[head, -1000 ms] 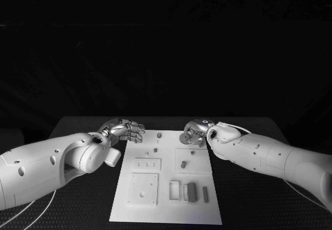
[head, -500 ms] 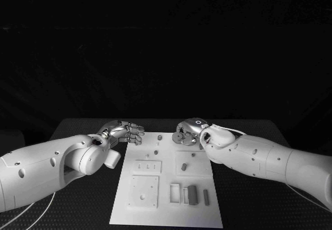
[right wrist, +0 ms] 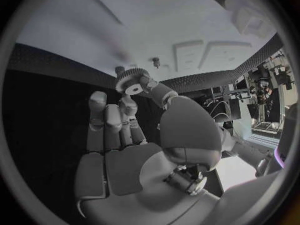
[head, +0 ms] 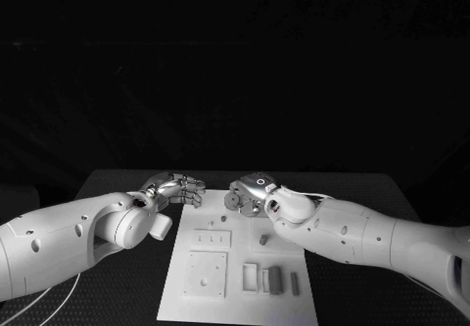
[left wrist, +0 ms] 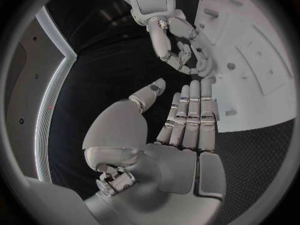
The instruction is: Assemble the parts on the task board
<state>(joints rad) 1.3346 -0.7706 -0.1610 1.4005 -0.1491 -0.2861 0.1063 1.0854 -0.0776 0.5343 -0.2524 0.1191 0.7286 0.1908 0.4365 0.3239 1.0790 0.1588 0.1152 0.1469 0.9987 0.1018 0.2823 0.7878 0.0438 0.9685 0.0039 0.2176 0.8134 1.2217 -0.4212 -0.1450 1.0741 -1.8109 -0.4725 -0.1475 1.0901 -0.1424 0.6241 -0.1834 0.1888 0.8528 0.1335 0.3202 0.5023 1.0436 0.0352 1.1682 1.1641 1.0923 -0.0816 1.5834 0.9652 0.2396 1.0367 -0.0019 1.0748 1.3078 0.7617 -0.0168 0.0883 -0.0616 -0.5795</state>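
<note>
The white task board [head: 238,304] lies in the middle of the table, with small grey parts on it. My right hand [head: 247,192] hovers over the board's far end and pinches a small toothed gear [right wrist: 130,80] between thumb and fingertip. A short peg [right wrist: 156,61] stands on the board [right wrist: 94,20] just beyond the gear. My left hand [head: 175,188] is at the board's far left corner and holds nothing; its fingers [left wrist: 190,110] lie straight, side by side, with the thumb apart. The right hand [left wrist: 175,37] is also seen beyond those fingertips.
On the board sit a peg [head: 223,219], another peg [head: 263,239], a slotted block [head: 210,237], a square plate [head: 205,274], two open boxes and two bars [head: 275,279] lying flat. Black table [head: 117,180] surrounds the board on all sides.
My right hand has carried the gear leftward across the board's far end, closer to my left hand. The left hand has hardly moved.
</note>
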